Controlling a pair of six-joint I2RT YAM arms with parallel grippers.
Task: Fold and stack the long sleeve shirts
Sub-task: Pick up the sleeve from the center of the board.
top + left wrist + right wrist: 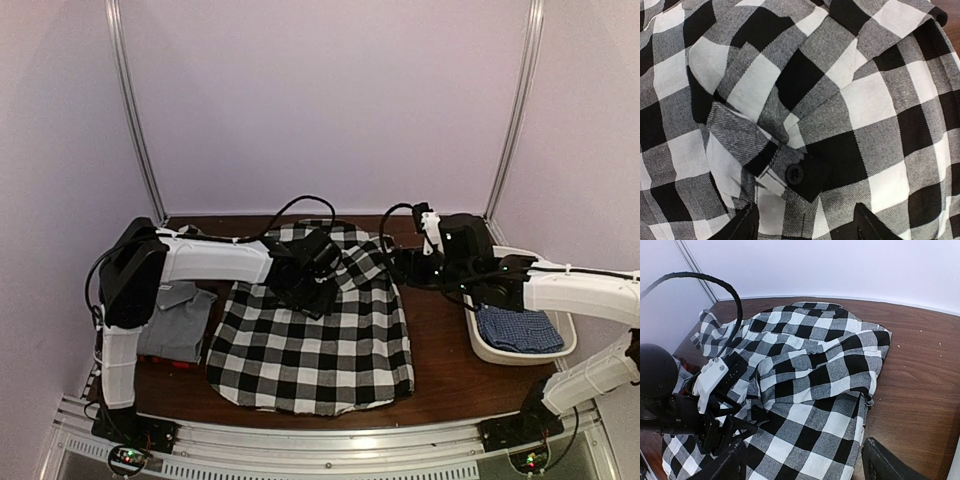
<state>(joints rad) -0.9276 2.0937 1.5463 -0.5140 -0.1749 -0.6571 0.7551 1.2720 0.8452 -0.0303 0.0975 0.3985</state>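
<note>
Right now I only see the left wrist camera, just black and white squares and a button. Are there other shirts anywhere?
Observer: Yes. A grey shirt lies just left of the checked shirt you're looking at.
Operator: Any more?
Observer: A blue shirt sits inside the white tub on the right.
Operator: Where's my other arm?
Observer: The right gripper hovers open over the checked shirt's right edge, holding nothing.
</note>
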